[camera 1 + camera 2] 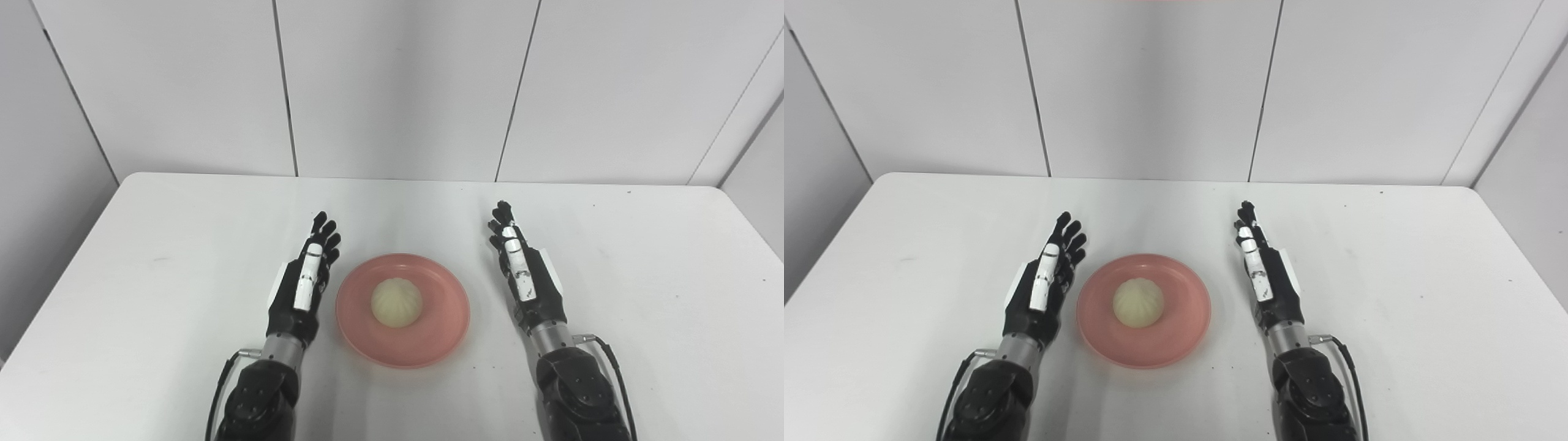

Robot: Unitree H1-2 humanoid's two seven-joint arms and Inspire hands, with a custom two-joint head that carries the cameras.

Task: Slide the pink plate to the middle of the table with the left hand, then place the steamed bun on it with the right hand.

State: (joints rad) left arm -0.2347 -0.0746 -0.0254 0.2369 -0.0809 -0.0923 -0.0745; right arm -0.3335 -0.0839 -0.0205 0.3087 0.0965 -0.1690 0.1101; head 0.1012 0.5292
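Left hand (309, 278) lies flat-ish on edge, fingers straight & spread a bit, holding nothing; it sits just beside the pink plate (441, 334) on the plate's left, w/ a thin gap to the rim. Right hand (522, 269) mirrors it on the other side, fingers extended, also empty, set a little further off the rim than the left. Both point away toward the back wall (1151, 86).

Views differ only by sideways shift: left eye view shows more of the side panel at far left, right eye view more of the panel at far right. No extra object in either.

Plate sits about mid-bench, nearer the front edge. Steamed bun (397, 302) rests in the plate's centre, pleats up, pale cream. Bench (153, 245) is white, w/ a few small dark specks.
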